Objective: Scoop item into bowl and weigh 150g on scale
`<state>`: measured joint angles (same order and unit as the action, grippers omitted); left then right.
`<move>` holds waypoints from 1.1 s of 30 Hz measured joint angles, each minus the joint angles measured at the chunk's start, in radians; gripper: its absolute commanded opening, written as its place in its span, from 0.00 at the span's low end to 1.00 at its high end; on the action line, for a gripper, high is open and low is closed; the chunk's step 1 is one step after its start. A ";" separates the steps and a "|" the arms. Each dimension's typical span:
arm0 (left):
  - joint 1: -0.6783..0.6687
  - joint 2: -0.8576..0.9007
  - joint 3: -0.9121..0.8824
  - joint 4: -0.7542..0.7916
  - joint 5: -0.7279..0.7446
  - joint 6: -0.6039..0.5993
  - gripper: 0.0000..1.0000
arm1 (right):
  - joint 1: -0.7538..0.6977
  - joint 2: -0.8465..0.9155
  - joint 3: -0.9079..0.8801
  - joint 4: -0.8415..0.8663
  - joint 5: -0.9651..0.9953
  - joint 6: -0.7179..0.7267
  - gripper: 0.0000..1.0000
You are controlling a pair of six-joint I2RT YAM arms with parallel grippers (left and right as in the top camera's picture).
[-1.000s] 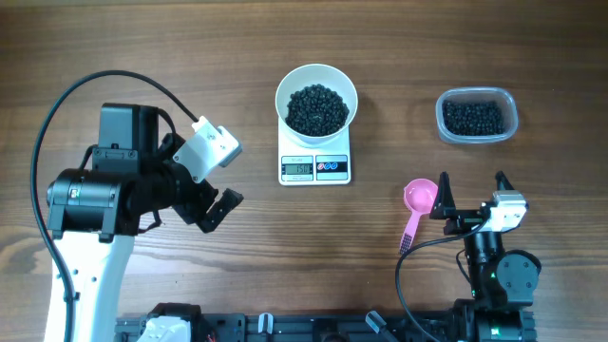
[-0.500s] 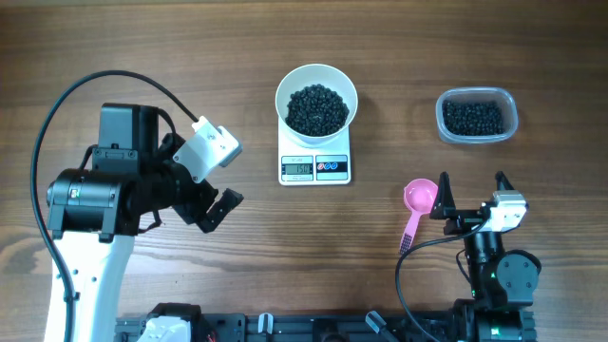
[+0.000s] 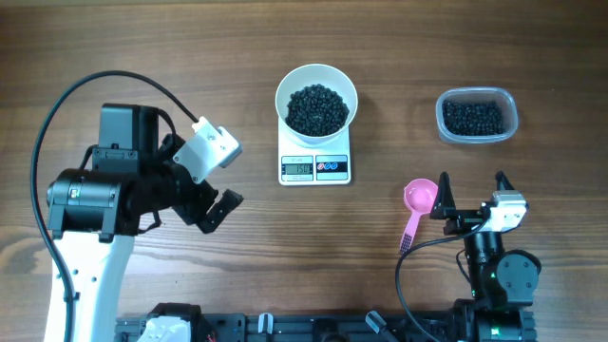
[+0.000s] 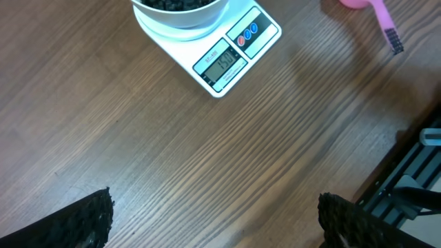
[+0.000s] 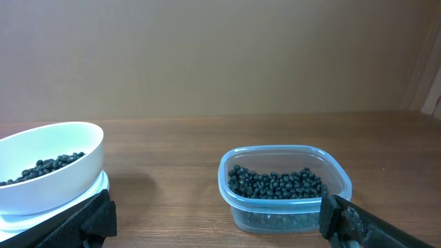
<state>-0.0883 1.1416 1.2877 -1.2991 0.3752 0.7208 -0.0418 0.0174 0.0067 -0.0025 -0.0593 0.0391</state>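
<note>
Black beans [image 3: 316,109]: heaped in white bowl [image 3: 284,90] on scale [image 3: 315,168], mid-table. Display appears at target, so weighing judged complete. Pink scoop [image 3: 418,199] lies on table beside right gripper [image 3: 472,198]. Right fingers apart, empty; left gripper [image 4: 217,220] likewise. Next: verify reading, no further scooping.

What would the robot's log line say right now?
left pincer open | right pincer open | bowl of beans on scale | scoop on table

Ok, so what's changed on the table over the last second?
Nothing visibly changed. The left gripper and right gripper are open and empty as before, the bowl of beans sits on the scale, the scoop lies near the right gripper, and the tub is where it was.
</note>
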 measured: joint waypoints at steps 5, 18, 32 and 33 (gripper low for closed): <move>0.000 0.000 0.000 0.000 0.031 0.000 1.00 | 0.000 0.000 0.000 0.000 0.000 0.000 1.00; -0.019 -0.025 0.000 0.060 0.103 -0.068 1.00 | 0.000 0.000 0.000 0.000 0.000 0.000 1.00; -0.094 -0.265 -0.003 0.275 0.078 -0.484 1.00 | 0.000 0.000 0.000 0.000 0.000 0.000 1.00; -0.094 -0.274 -0.006 0.280 0.078 -0.492 1.00 | 0.000 0.000 0.000 0.000 0.000 0.000 1.00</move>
<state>-0.1822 0.8677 1.2819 -1.0195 0.4534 0.2287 -0.0418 0.0174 0.0067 -0.0021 -0.0589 0.0391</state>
